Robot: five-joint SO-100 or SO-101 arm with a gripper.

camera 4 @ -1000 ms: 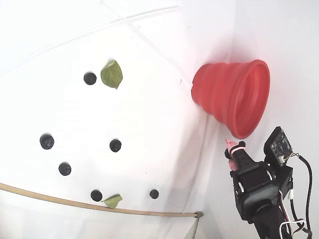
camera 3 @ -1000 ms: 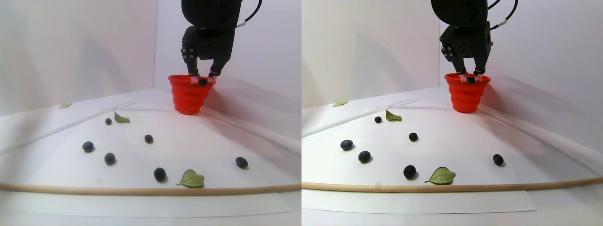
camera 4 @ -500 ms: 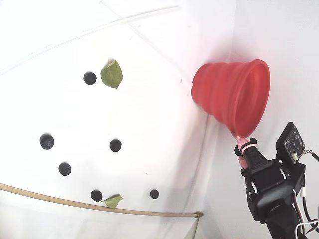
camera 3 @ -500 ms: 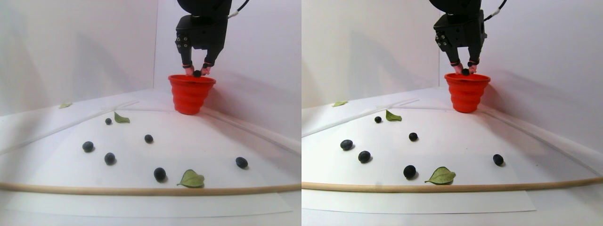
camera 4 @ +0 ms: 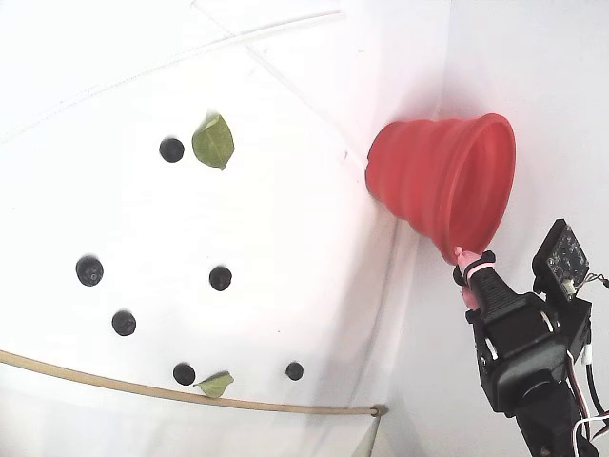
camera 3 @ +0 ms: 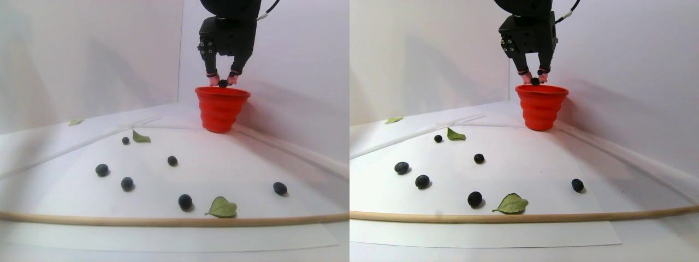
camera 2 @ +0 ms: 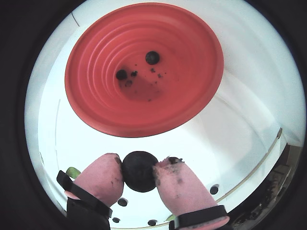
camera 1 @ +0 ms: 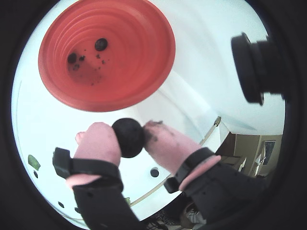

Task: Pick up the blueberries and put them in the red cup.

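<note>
A: Which way does the red cup [camera 3: 221, 109] point?

B: It stands upright on the white tabletop [camera 3: 229, 164], mouth up, its long axis vertical, flaring from a narrow base to a wide rim. It sits close to the back wall. The fixed view shows the red cup from above and to the side, so there its mouth faces 3 o'clock.

A: And the gripper?

B: The gripper [camera 2: 139, 171] hangs just above the rim on the near side of the cup, pink fingertips [camera 1: 98, 141] pinching 1 held blueberry [camera 1: 128, 136] between them. In both wrist views the berry sits at 6 o'clock from the cup's open mouth.

A: Anything inside the cup?

B: 2 blueberries in the cup [camera 2: 152, 57] lie near the bottom, with dark specks around them.

A: What else is around?

B: 6 loose blueberries [camera 3: 185, 201] are scattered over the tabletop, well apart from one another and from the cup. A green leaf [camera 3: 221, 207] lies just beside the nearest one, at 3 o'clock from it in the stereo pair view. A second leaf [camera 3: 141, 137] lies just beside the farthest berry, and a third leaf [camera 3: 75, 122] lies far off at the left. A wooden rod [camera 3: 164, 220] runs across the front edge.

A: Does anything block the cup?

B: Only the gripper is over the rim.
</note>
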